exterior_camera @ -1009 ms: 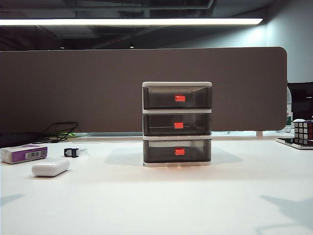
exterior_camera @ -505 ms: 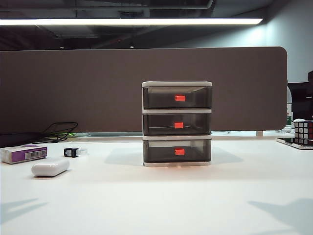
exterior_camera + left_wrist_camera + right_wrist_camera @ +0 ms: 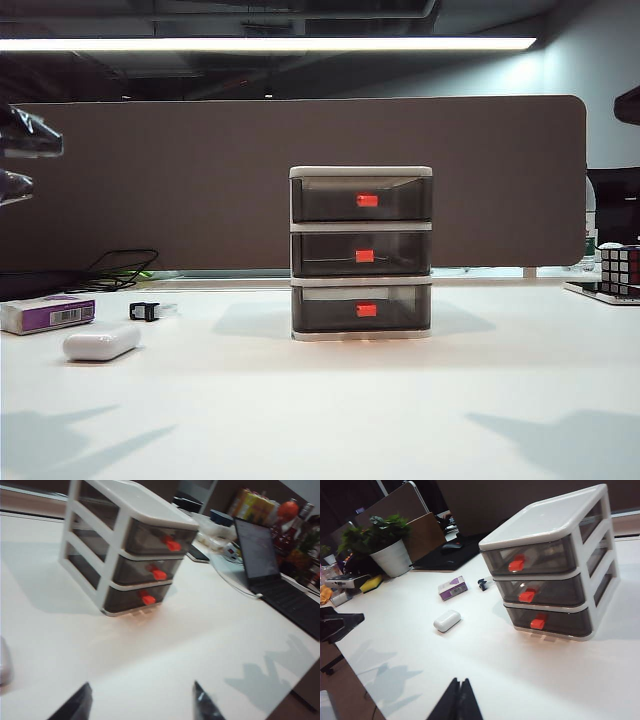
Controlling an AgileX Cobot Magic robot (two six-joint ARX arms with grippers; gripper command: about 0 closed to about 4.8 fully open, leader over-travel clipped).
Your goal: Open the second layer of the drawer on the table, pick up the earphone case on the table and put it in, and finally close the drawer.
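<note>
Earphone case (image 3: 102, 342) loose on table (image 3: 330, 410) — drawer (image 3: 361, 254) closed; left fingers (image 3: 75, 706) apart, right fingers (image 3: 460, 702) pressed together.

Bare table (image 3: 330, 410) before drawer (image 3: 361, 254); earphone case (image 3: 101, 343) hemmed by purple box (image 3: 47, 314), black clip (image 3: 145, 311).

Three drawers (image 3: 361, 253), one earphone case (image 3: 101, 343)
</note>
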